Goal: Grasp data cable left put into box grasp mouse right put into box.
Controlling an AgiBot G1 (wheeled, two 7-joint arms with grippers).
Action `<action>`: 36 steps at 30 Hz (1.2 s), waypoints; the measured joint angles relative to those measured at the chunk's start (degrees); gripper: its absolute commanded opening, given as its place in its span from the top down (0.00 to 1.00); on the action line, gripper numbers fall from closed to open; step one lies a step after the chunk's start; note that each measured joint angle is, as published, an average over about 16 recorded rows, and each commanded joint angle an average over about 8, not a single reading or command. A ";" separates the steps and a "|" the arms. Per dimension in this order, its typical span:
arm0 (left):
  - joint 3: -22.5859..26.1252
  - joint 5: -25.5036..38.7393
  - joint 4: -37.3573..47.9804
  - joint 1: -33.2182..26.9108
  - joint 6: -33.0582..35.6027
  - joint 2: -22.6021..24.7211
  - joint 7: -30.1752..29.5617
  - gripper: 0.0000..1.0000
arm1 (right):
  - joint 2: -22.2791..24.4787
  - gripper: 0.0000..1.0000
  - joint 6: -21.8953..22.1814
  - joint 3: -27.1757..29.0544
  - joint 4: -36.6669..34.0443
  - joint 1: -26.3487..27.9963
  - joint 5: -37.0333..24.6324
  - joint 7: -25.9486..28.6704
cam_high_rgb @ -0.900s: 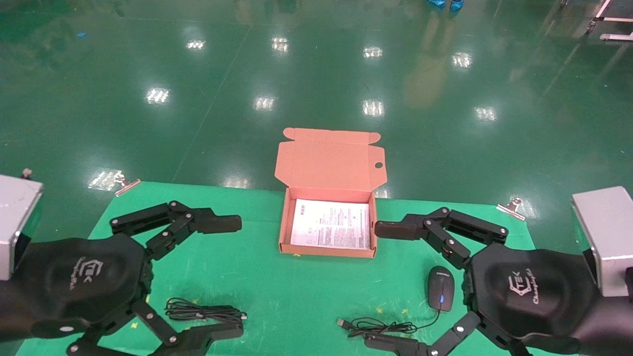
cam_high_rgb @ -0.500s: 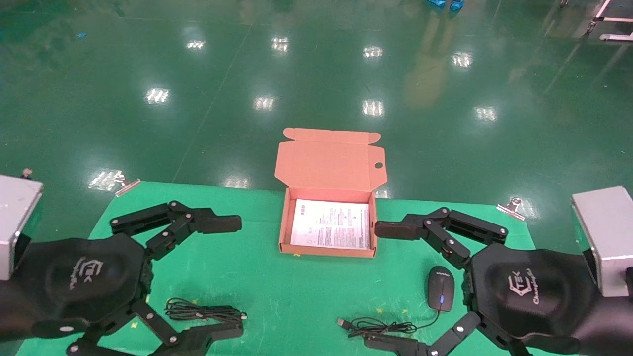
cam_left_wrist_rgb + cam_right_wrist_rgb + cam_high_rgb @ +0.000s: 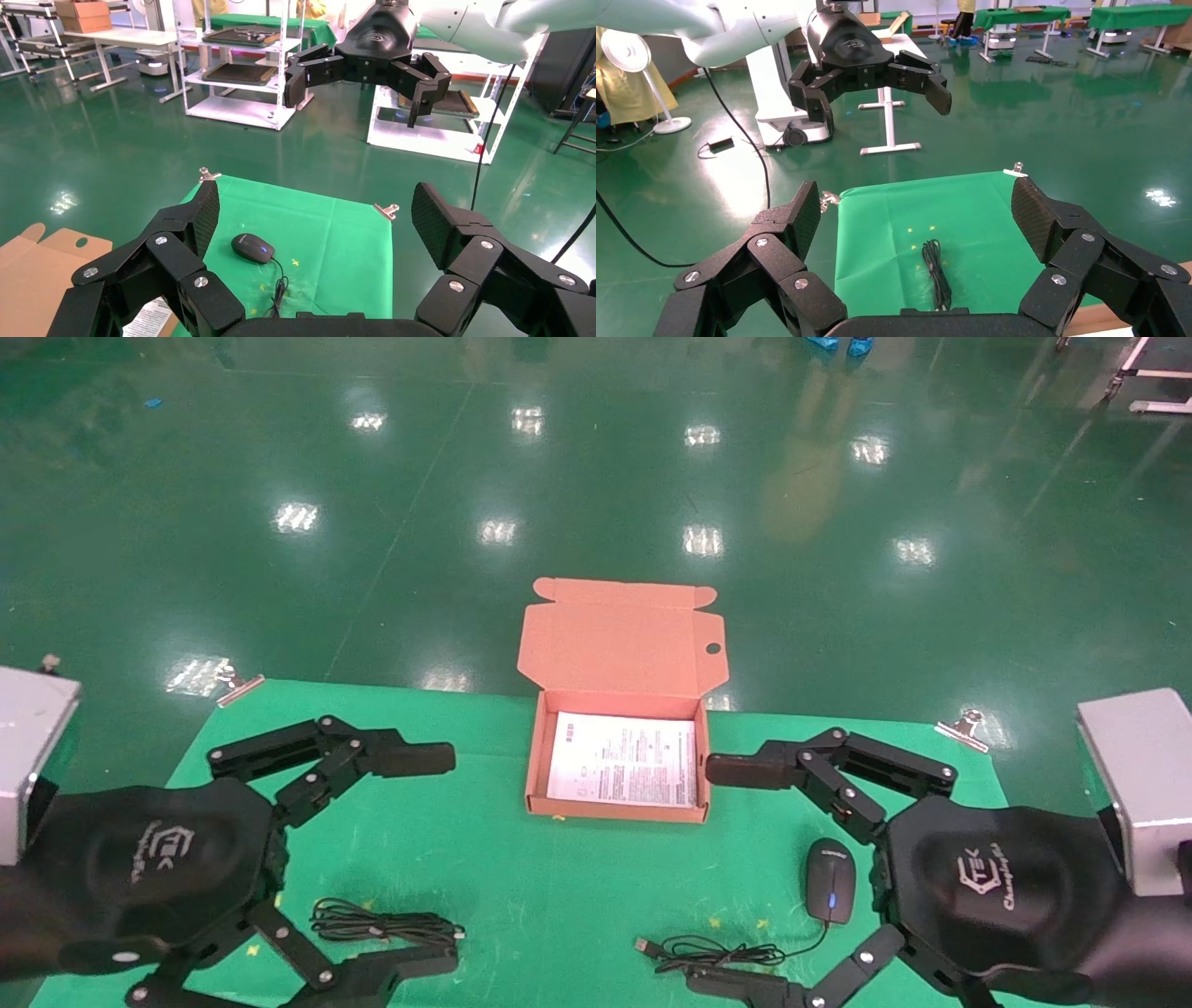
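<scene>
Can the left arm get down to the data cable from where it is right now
Probably yes. The left pincer is open above the green mat, and the data cable lies bare near it, with nothing on top or in the way.

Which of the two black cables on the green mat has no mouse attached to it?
The data cable, a loose bundle beside the left gripper. The other cord runs to the mouse near the right gripper.
</scene>
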 measured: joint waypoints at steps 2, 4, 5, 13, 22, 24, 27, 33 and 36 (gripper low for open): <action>0.10 0.26 -0.04 -0.26 0.08 0.15 0.16 0.00 | 0.07 0.00 -0.01 -0.03 0.00 0.01 -0.10 0.01; 0.33 0.70 0.05 -0.74 0.24 0.44 0.33 0.00 | 0.18 0.00 -0.07 -0.11 0.08 0.11 -0.40 -0.03; 0.51 1.03 0.13 -1.07 0.38 0.63 0.44 0.00 | 0.26 0.00 -0.13 -0.18 0.13 0.20 -0.64 -0.07; 4.06 6.93 1.09 -6.02 2.60 2.76 1.34 0.00 | 1.06 0.00 -1.64 -2.08 1.29 2.74 -6.09 -1.54; 13.95 19.29 1.78 -15.54 5.16 5.31 1.86 0.00 | 0.29 0.00 -4.20 -10.00 3.03 11.22 -20.50 -7.24; 16.69 22.18 1.89 -17.69 5.37 5.80 2.03 0.00 | -0.31 0.00 -4.47 -12.46 3.25 13.55 -24.22 -8.92; 20.86 26.38 2.22 -20.76 5.47 6.58 2.32 0.00 | -1.45 0.00 -4.59 -16.30 3.43 16.88 -29.65 -11.51; 28.30 33.21 3.85 -25.74 5.38 8.51 2.96 0.00 | -3.87 0.00 -3.94 -22.99 3.48 21.79 -38.79 -15.79; 31.47 36.30 4.92 -27.69 5.27 9.55 3.14 0.00 | -5.00 0.00 -3.41 -25.43 3.48 23.17 -42.57 -17.25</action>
